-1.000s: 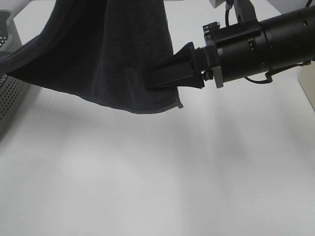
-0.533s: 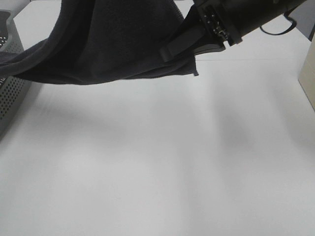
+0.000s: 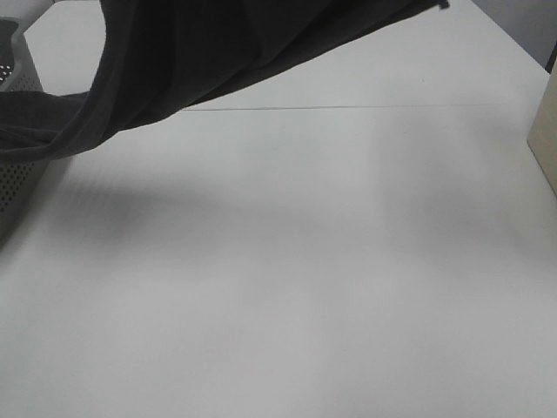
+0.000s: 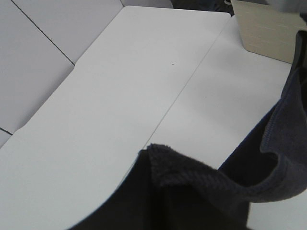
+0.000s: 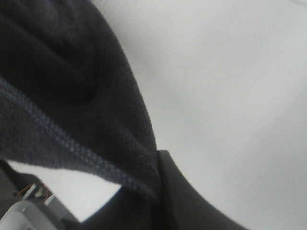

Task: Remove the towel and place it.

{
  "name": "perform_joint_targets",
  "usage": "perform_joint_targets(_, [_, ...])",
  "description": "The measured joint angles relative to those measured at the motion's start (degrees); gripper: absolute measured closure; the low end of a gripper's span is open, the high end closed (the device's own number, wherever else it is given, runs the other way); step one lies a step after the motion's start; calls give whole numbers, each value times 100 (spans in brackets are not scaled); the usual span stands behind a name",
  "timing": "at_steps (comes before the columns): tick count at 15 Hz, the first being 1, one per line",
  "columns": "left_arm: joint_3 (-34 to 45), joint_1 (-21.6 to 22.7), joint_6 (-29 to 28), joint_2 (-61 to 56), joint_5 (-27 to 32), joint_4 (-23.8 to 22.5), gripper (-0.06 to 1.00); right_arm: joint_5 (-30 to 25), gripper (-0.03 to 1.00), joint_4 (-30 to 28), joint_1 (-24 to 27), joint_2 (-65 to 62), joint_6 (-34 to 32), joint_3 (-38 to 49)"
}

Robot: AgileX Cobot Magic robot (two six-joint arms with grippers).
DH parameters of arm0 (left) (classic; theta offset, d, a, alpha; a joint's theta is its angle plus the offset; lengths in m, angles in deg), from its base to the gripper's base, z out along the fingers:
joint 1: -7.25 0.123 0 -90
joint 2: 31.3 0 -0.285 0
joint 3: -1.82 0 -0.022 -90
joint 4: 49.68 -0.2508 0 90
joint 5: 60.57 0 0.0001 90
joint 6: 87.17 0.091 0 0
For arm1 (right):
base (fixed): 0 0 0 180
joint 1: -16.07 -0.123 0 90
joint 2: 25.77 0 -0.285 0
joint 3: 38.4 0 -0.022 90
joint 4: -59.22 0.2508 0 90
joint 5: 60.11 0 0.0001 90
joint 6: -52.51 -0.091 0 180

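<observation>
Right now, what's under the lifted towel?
Bare white table, with the towel casting a soft shadow near a thin seam line. At the left, the towel hangs in front of the grey perforated basket, hiding part of it.

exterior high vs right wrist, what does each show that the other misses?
Only exterior high: the grey basket with the towel hanging in front of it, the seam in the table, a beige box edge. Only right wrist: the right tool shut on the towel's stitched hem. Both: the dark towel hanging above the white table.
</observation>
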Motion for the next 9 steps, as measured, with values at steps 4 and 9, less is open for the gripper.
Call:
perform_joint_targets(4, [0, 0, 6, 281, -1232, -166, 94, -11, 95, -693, 0, 338, -178, -1409])
perform_joint_targets(9, [0, 17, -57, 665, -3260, -1117, 94, 1352, 95, -1513, 0, 390, 292, -1902])
